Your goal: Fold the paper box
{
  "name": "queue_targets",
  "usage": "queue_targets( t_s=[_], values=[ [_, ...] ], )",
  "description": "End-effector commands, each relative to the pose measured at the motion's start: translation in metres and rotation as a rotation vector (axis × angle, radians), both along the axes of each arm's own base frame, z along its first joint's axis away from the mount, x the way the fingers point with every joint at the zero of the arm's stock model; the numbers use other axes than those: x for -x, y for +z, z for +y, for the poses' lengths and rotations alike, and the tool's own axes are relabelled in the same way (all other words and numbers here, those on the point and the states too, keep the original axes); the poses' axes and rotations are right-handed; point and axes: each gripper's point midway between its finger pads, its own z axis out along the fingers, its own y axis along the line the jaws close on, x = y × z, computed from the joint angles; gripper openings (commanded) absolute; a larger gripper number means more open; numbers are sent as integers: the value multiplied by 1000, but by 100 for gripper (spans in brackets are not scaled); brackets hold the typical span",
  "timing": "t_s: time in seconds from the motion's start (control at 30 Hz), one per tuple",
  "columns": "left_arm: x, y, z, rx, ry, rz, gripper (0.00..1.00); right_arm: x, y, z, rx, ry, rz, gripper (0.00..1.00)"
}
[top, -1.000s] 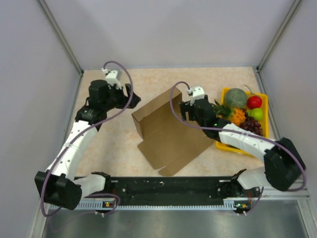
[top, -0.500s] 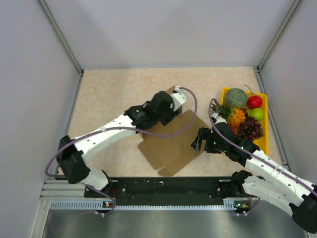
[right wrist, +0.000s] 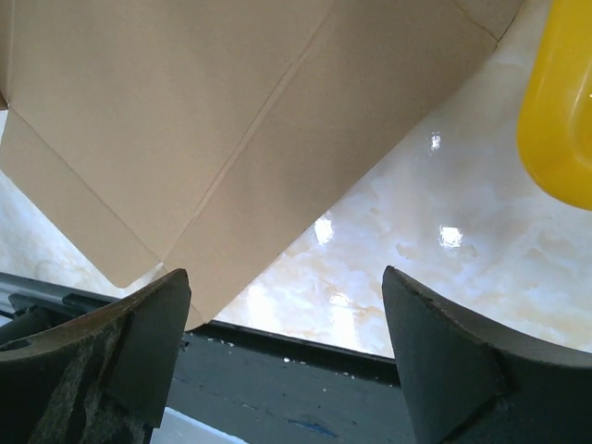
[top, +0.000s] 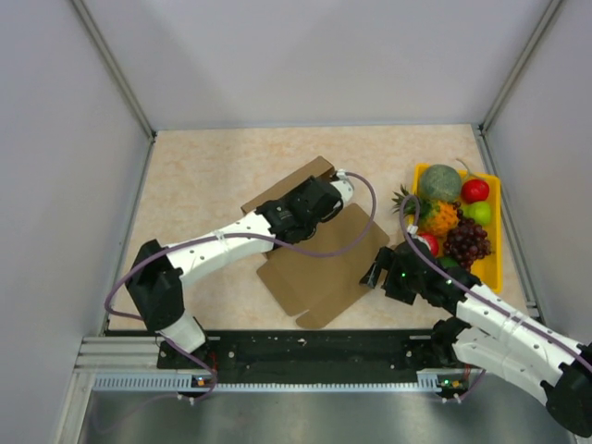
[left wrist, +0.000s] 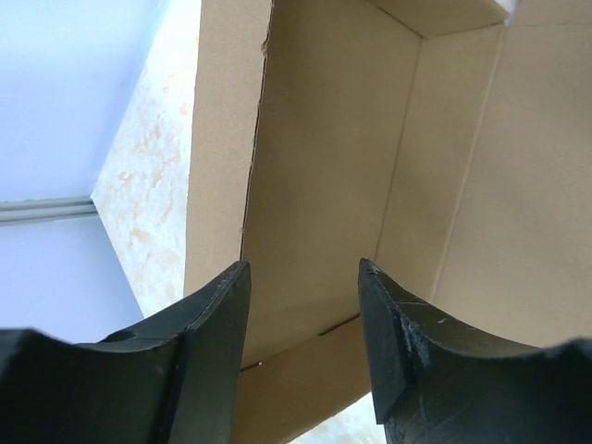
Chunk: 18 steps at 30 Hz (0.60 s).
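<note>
Top external: the paper box is lying part-folded mid-bench, the left gripper hovering at its far corner. Left wrist: its jaws are standing part open, gripping nothing. Right wrist: the right gripper is gaping wide, empty, beside the box's right edge.

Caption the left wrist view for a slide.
Left gripper, jaws apart, facing the plain brown cardboard paper box where its creased panels meet at a corner.

Robot lab test cell: grey panel walls, aluminium frame, arm mounting rail.
</note>
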Motion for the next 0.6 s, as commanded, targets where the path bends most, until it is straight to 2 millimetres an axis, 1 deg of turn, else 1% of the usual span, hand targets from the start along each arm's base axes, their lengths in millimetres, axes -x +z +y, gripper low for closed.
queue_targets(
  t_s=[0.0,0.03,0.07,0.13,0.17,0.27,0.3,0.33,0.4,0.47,0.5,0.57],
  values=[
    [-18,8,13,12,76,-61,54,-6,15,3,-26,-26,-19,83],
    [-22,8,17,18,87,-59,54,-6,16,3,-31,-28,-19,84],
    [-23,8,18,29,83,-54,54,-6,17,4,-41,-32,-20,84],
    [-27,10,20,47,84,-48,54,-6,13,3,-58,-71,-9,85],
    [-27,9,20,53,81,-44,54,-8,10,6,-78,-75,-22,86],
    [-30,8,23,58,88,-36,54,-17,8,10,-138,-116,-64,86],
    [-32,4,24,57,93,-28,54,-19,8,12,-161,-123,-79,86],
    [-33,2,28,48,104,-21,54,-20,8,13,-175,-129,-85,86],
    [-36,1,30,45,113,-20,54,-21,2,17,-212,-140,-85,85],
    [-40,0,34,48,121,-14,54,-19,-7,21,-228,-133,-66,85],
    [-41,2,36,54,124,-15,54,-21,-2,29,-261,-104,-83,85],
    [-46,2,42,65,140,-6,54,-19,-9,31,-260,-92,-59,85]
  ],
)
